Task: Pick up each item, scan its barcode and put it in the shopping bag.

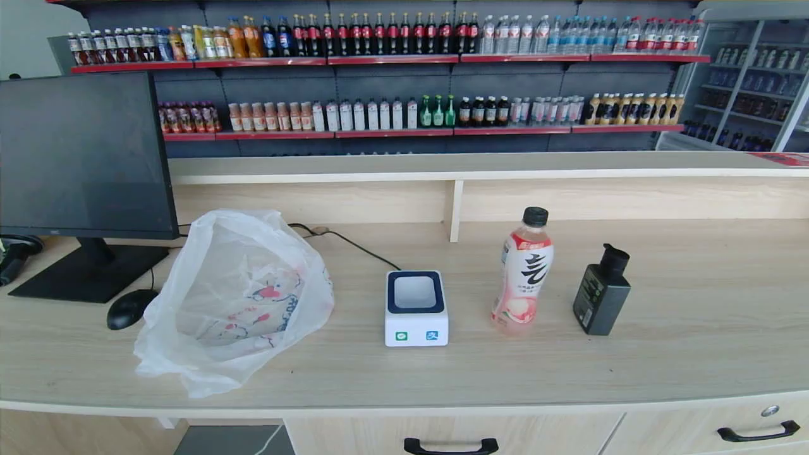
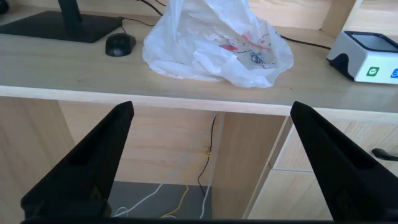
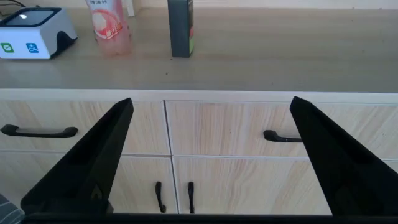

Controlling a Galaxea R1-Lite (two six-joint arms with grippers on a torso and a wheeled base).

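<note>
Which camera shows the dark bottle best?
Head view: the dark bottle stands whole, cap to base. The right wrist view cuts off its top; the left wrist view faces the shopping bag.

A pale wooden counter (image 1: 695, 328) spans the lower frame, with black-handled drawers (image 1: 682, 433) along its bottom edge. Across the top, dark shelves (image 1: 392, 60) with red edges hold rows of bottles (image 1: 373, 115); a glass-door cooler (image 1: 746, 82) stands at upper right.
</note>
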